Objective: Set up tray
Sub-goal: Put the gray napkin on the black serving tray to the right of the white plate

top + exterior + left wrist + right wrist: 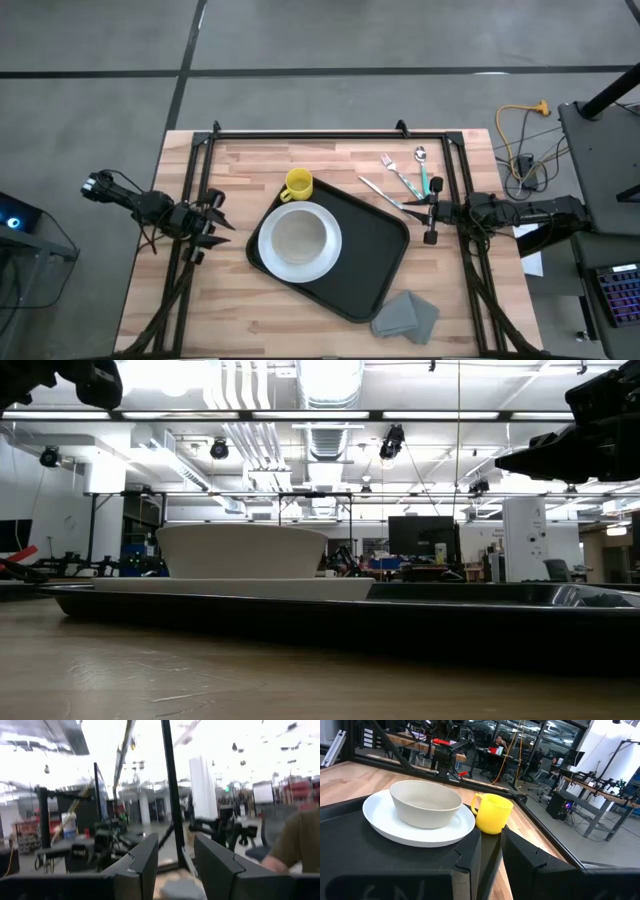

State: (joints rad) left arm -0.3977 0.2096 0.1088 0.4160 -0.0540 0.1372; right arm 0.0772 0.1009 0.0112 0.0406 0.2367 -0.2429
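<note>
Plate (300,243) and bowl (298,236) on tray (375,262)

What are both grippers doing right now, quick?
Left gripper: jaws open, empty, at the table's left edge.
Right gripper: jaws slightly open, empty, by the tray's right rim.

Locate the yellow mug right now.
In the high view, the small yellow mug stands on the black tray, at its far edge, beside the white plate.

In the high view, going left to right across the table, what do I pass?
left gripper → white plate with bowl on the tray → cutlery → right gripper.
</note>
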